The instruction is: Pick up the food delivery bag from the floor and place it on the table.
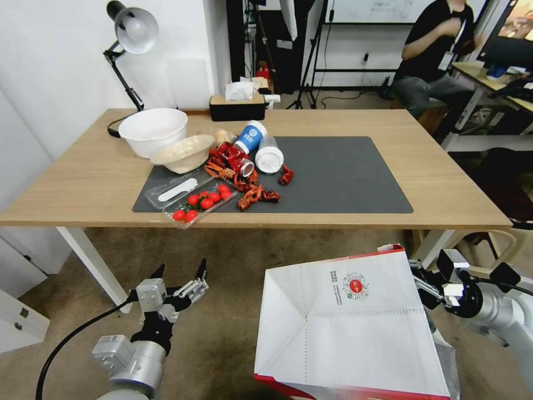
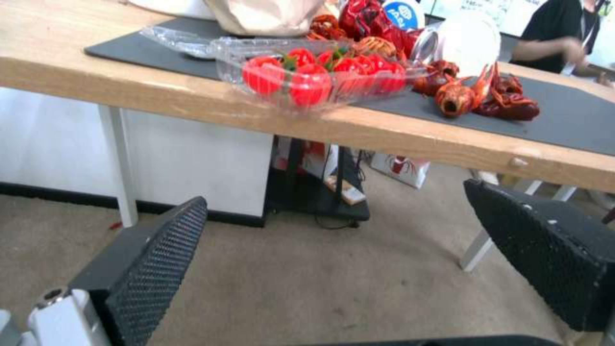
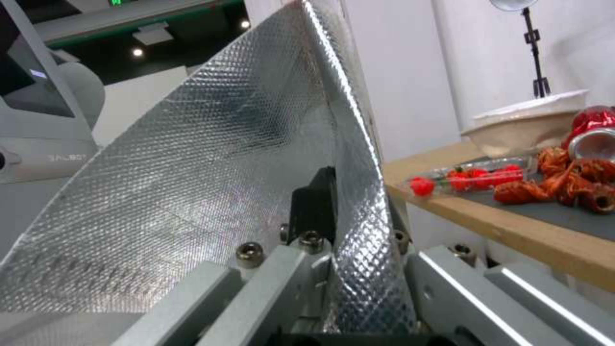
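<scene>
The food delivery bag (image 1: 355, 328) hangs tilted at the lower right, its white folded bottom and round red logo turned toward me, a red side panel along its lower edge. My right gripper (image 1: 425, 289) is shut on the bag's rim; in the right wrist view the silver foil lining (image 3: 211, 182) runs between the fingers (image 3: 317, 202). The bag is below and in front of the table (image 1: 83, 178), whose dark grey mat (image 1: 344, 172) has a bare right half. My left gripper (image 1: 180, 275) hangs open and holds nothing over the floor (image 1: 233, 311), left of the bag, its textured pads (image 2: 153, 254) spread wide.
The mat's left half holds a white bowl (image 1: 152, 129), a tray of cherry tomatoes (image 1: 201, 203), crayfish (image 1: 250, 189), cups (image 1: 269, 155) and a can. A tissue box (image 1: 237, 105) and lamp (image 1: 130, 33) stand at the back. A white table leg (image 1: 91, 261) is near my left arm.
</scene>
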`<state>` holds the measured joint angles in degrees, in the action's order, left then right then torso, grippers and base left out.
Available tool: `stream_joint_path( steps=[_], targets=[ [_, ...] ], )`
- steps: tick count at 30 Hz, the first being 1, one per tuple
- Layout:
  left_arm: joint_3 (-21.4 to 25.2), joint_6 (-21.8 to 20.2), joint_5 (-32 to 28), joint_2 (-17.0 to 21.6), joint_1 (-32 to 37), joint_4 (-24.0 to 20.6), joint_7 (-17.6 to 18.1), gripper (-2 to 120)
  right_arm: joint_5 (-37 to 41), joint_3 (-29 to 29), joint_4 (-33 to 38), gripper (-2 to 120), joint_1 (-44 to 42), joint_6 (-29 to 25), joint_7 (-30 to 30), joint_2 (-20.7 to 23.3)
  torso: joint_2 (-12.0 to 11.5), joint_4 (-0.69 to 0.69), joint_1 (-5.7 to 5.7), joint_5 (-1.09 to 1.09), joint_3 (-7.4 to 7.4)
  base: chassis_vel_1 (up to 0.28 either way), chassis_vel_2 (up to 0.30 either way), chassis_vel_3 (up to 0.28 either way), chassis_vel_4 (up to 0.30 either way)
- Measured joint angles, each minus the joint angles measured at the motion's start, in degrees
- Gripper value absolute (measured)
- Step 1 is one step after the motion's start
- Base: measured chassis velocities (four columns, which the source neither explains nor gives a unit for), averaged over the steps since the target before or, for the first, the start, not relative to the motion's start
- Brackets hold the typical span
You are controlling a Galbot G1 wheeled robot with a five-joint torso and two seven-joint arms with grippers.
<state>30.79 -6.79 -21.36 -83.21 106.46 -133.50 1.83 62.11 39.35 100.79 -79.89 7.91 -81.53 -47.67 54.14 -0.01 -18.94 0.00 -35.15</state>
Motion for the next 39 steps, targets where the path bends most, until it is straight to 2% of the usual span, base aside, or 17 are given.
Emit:
stream_joint_path(
  steps=[31,39],
  targets=[
    [0.2,1.0,-0.1,0.2,0.3,-0.2,-0.1,100,0.3,0.4,0.6,0,-0.5,-0.1,0.2,0.0,8.7,0.0,-3.8,0.0,-4.94,0.0,0.0,0.0,0.0],
    [0.4,2.2,-0.9,0.2,0.2,0.2,-0.5,100,0.3,0.4,0.6,0,-0.7,-0.2,0.6,-0.3,9.5,0.0,-4.16,0.0,-5.41,0.0,0.0,0.0,0.0]
  ],
)
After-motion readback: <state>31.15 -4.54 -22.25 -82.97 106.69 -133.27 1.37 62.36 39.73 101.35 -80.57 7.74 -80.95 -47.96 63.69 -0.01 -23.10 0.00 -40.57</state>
